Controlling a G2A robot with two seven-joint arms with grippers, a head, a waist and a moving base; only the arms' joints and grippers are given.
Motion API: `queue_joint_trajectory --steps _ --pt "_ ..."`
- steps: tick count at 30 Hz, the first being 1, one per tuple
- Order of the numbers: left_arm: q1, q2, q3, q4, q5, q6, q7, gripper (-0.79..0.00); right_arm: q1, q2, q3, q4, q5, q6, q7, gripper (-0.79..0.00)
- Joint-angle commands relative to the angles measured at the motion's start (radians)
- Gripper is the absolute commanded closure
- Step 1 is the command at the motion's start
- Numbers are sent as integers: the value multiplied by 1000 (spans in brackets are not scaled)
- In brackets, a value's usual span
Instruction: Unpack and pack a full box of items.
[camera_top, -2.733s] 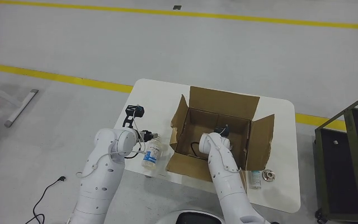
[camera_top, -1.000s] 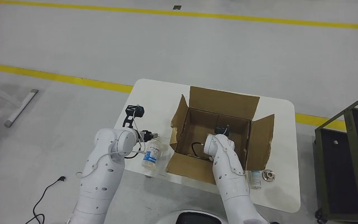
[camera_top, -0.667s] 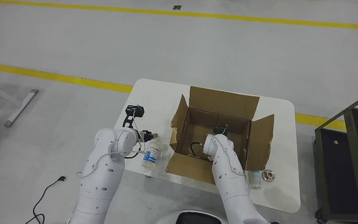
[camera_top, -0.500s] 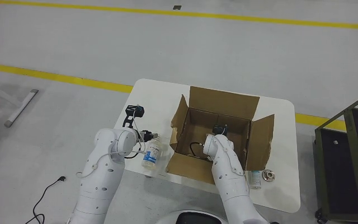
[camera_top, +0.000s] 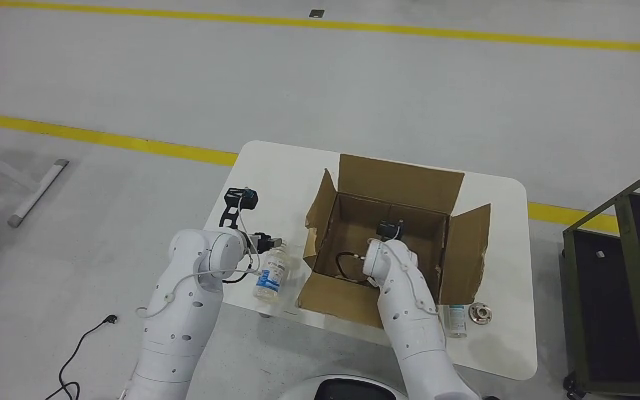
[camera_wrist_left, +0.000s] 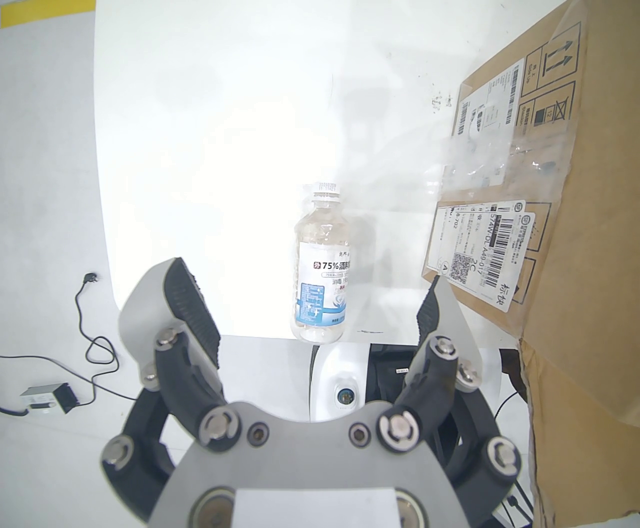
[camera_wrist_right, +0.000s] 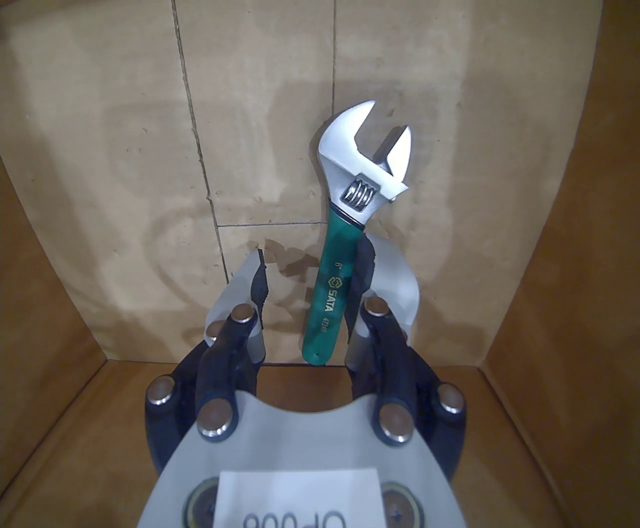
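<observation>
The box (camera_top: 400, 178) stands mid-table (camera_top: 506, 250), with the wrench (camera_wrist_right: 350, 215) inside. A bottle (camera_top: 270, 272) lies at the box's 9 o'clock, and a smaller bottle (camera_top: 456, 320) and a disc (camera_top: 480, 313) at 4 o'clock.

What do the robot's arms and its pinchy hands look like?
The left arm and right arm are smooth, rounded white shells with thin black cables near the wrists. The left gripper and right gripper each have two silver-grey fingers with black ribbed pads, black links studded with round silver bolts, and a grey plate with a white label.
</observation>
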Motion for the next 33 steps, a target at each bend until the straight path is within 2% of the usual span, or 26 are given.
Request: queue_joint_trajectory --steps 1,9,14,16,17,19,20,23,33 --pt "0 0 0 0 0 0 0 -785 -5 1 -5 -13 -10 11 19 -376" --pt "0 0 0 0 0 0 0 -785 -18 5 -8 -119 -42 44 171 -379" --pt "0 0 0 0 0 0 0 -785 -15 7 -16 -178 -68 21 283 -388" --pt "0 0 0 0 0 0 0 -785 -13 9 -7 -188 -93 -16 322 -428" --pt "0 0 0 0 0 0 0 -785 -8 8 -3 -190 -95 -37 344 -499" --pt "0 0 0 0 0 0 0 -785 0 6 13 -185 -130 -58 365 -717" --pt "0 0 0 0 0 0 0 -785 5 4 18 -178 -149 -66 373 -785" --pt "0 0 0 0 0 0 0 -785 11 -2 31 -163 -205 -61 368 -785" --pt "0 0 0 0 0 0 0 -785 11 -2 31 -163 -205 -61 368 -785"
